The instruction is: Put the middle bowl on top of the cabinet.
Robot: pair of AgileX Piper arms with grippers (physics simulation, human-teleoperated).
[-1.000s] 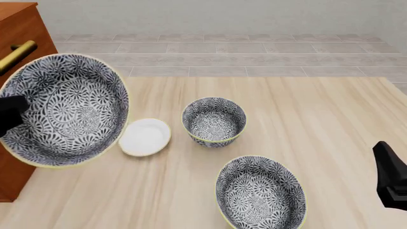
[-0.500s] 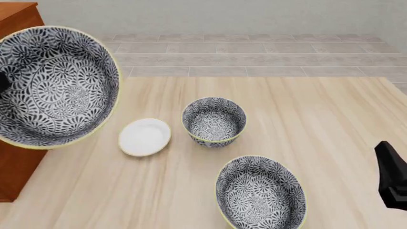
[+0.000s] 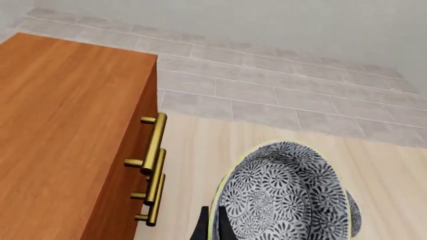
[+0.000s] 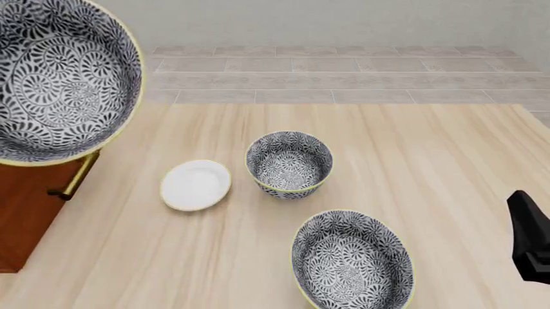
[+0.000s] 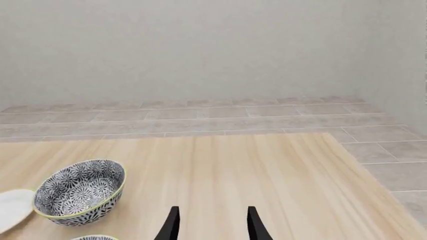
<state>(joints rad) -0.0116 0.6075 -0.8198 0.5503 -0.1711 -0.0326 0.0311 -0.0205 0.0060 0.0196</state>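
Observation:
The middle bowl, wide and black-and-white patterned with a pale yellow rim, hangs tilted in the air at the far left, in front of the cabinet. The front view hides my left gripper behind the bowl. The left wrist view has my left gripper shut on the rim of the middle bowl, beside the cabinet and its brass handles. My right gripper is open and holds nothing, low at the table's right edge.
A small white plate lies left of centre. A deeper patterned bowl stands beside it. Another wide patterned bowl sits near the front edge. The right arm shows at the right border.
The left arm has lifted the middle bowl up and slightly left, still in front of the cabinet. The right arm has stayed still.

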